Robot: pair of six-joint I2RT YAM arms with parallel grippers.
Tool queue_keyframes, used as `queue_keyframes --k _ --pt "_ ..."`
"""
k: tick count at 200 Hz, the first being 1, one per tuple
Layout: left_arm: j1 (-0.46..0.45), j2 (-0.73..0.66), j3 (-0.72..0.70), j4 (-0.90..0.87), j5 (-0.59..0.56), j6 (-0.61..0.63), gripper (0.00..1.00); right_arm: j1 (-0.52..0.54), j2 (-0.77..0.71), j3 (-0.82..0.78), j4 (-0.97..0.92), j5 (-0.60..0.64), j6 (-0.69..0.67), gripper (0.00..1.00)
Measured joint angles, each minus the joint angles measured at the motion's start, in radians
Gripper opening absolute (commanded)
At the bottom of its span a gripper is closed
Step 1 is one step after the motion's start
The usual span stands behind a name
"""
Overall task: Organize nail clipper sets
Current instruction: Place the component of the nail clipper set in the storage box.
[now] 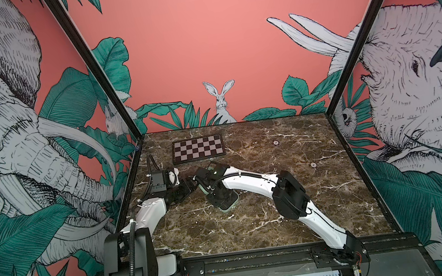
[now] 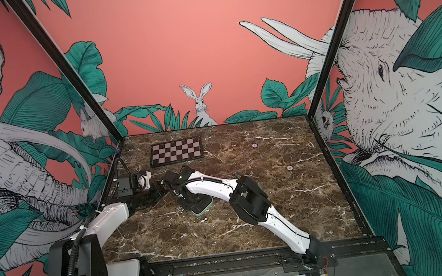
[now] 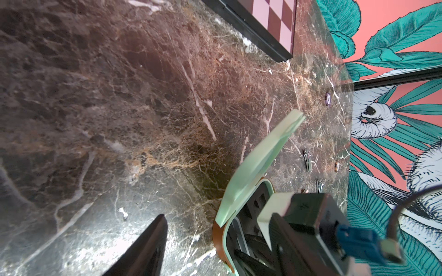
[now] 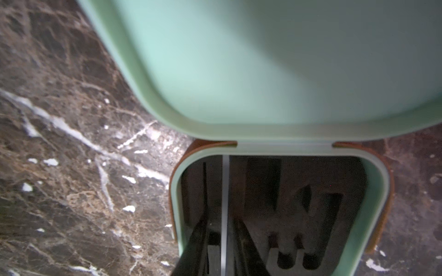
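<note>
Ease the thin tool flat into its slot in the case; left fingers are spread, right fingers I cannot tell.

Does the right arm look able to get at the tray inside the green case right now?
Probably yes: the lid stands raised, the tray lies uncovered, and the right end effector hangs right over it with nothing blocking.

Case: on the table, lid standing up.
Checkerboard: behind the case, well apart.
Loose tools: on the table, right of the case.
My right claw: over the case's tray, a slim tool between its fingers.
</note>
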Motion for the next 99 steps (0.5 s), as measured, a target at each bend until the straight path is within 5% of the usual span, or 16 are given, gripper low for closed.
queue_keyframes --k 99 --pt "0.0 0.0 0.0 -0.001 0.0 0.0 0.7 -0.009 -0.014 0.038 -0.044 0.05 0.007 0.37"
